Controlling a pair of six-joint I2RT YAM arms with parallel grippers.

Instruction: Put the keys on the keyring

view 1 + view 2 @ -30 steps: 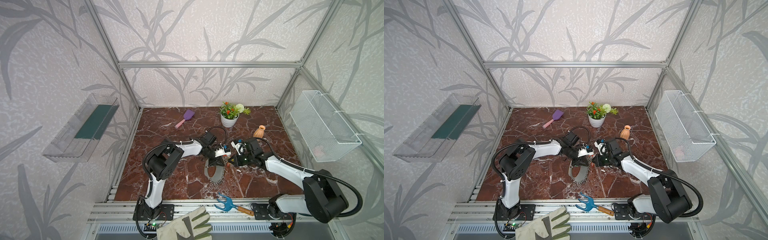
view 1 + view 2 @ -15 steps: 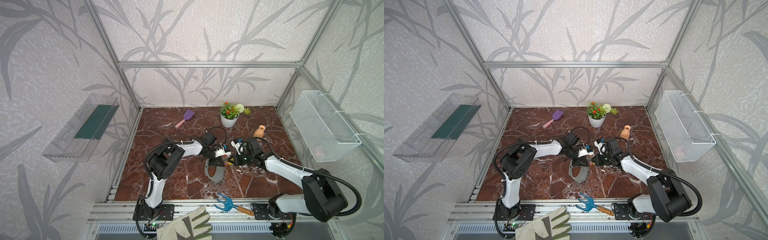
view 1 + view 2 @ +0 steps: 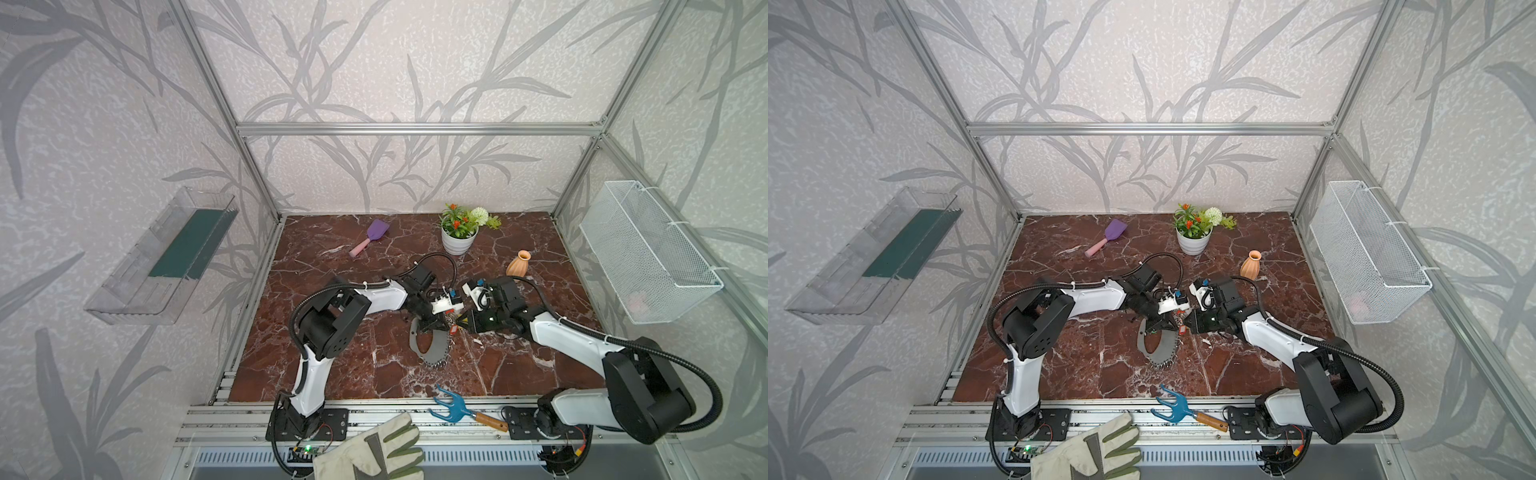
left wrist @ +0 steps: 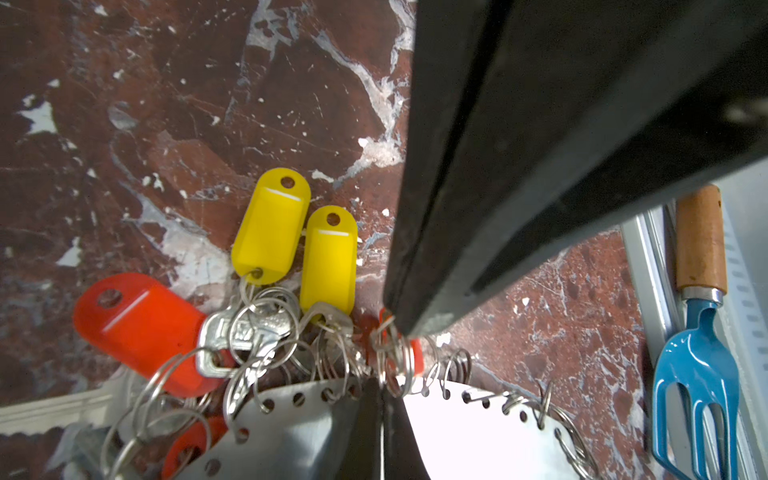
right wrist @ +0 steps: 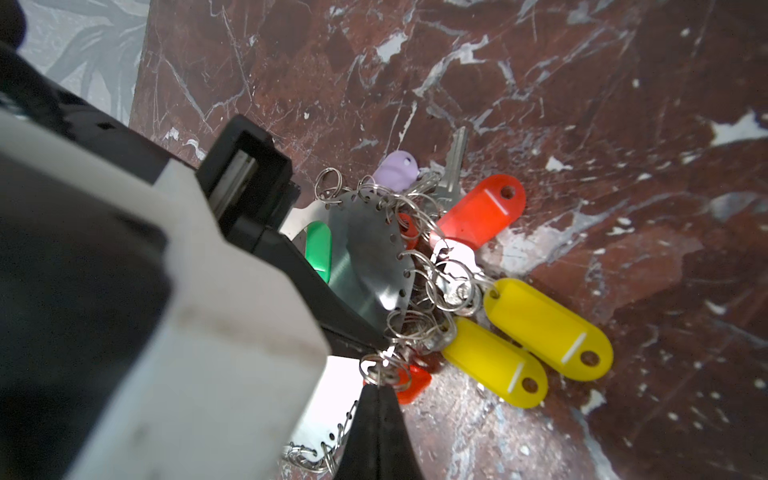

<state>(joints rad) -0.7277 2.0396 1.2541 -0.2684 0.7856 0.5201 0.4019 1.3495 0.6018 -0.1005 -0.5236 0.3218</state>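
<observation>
Near the middle of the marble table, the grey keyring curves in a C, its outer edge fringed with silver rings. The left claw is closed tight on the middle of the band. Directly opposite, the right claw is pinched shut on the silver loop at a small red key, right at the band's edge and just beside the left claw. Two yellow keys and a large red key lie side by side on the marble, their loops tangled among the band's rings with a bare metal key. A green key sits under the band, and a lilac key lies at its far edge.
</observation>
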